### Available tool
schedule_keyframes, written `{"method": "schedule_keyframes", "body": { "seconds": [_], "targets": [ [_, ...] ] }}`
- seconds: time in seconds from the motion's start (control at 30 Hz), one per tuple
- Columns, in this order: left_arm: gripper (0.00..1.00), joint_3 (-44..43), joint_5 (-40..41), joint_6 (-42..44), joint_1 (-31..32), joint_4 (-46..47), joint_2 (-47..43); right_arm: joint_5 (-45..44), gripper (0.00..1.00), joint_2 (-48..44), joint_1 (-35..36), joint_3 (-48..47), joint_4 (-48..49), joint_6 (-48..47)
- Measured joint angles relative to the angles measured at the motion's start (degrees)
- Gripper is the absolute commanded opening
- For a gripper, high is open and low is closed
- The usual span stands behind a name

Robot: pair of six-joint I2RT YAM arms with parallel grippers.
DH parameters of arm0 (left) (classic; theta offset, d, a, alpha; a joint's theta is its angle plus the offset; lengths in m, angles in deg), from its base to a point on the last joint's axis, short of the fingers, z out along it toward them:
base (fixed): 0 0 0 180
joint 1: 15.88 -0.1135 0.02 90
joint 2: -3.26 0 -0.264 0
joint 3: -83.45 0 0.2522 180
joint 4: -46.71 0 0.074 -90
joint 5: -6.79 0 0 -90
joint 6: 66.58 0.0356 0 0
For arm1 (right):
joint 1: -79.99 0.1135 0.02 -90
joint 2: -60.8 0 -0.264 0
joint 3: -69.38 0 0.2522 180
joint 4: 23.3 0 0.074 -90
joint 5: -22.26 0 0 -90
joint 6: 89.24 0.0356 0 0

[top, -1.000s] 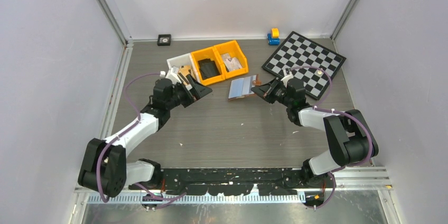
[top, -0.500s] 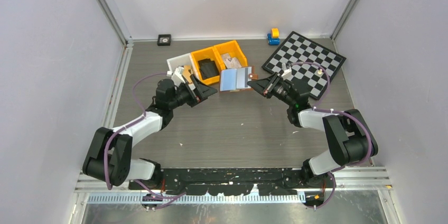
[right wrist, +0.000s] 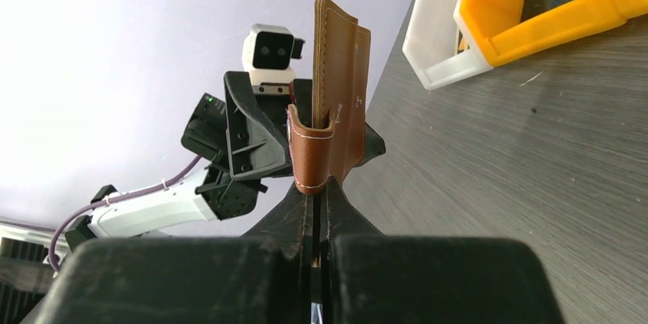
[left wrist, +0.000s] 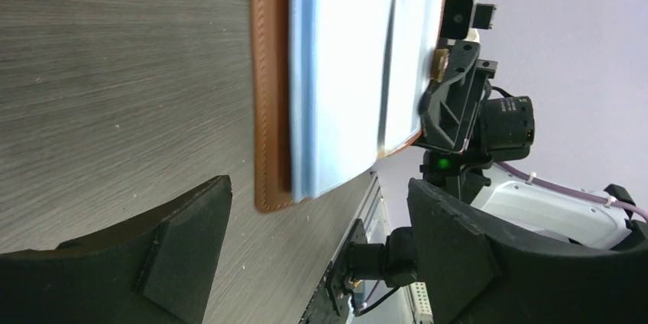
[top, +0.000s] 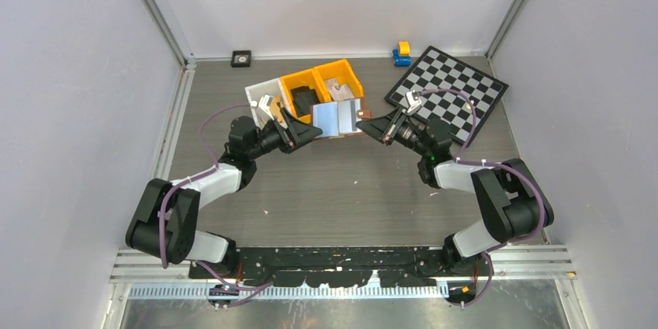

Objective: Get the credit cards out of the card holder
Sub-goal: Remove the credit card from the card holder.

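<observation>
Right wrist: right jaws pinch the open card holder [right wrist: 340, 72] by one edge; left jaws gape empty. Tugging the credit cards [left wrist: 344, 87] could slip it loose.

Enclosure: walls [top: 334, 3] were plain pale lilac-white on three sides, with aluminium corner posts [top: 157, 11] at the back. Tabletop [top: 334, 189] was grey-brown wood-grain laminate carrying a few pale specks [top: 266, 212]. A black rail [top: 341, 255] ran along the near edge. Light was even and diffuse, shadows soft.
</observation>
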Motion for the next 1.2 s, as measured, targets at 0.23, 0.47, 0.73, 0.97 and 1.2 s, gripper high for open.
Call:
{"method": "schedule_keyframes", "body": {
  "seconds": [0.23, 0.47, 0.73, 0.97, 1.2],
  "targets": [
    [0.34, 0.00, -1.62, -0.85, 0.20, 2.25, 0.37, 0.61, 0.00, 1.97, 2.03, -0.57, -0.13, -0.15],
    [0.07, -0.22, -3.78, -1.42, 0.68, 4.17, 3.91, 0.74, 0.01, 3.26, 5.05, -2.62, -2.51, -2.14],
    [0.03, -0.46, -4.44, -1.33, 0.66, 4.31, 5.79, 0.63, 0.28, 3.72, 6.14, -3.43, -3.74, -3.61],
    [0.01, -0.79, -4.44, -0.98, 1.05, 3.63, 5.79, 0.81, 0.41, 3.72, 7.50, -3.98, -4.85, -4.55],
    [0.00, -0.79, -4.44, -1.01, 1.05, 3.43, 5.79, 0.26, 0.37, 3.65, 7.48, -4.00, -7.67, -5.40]
  ]
}}
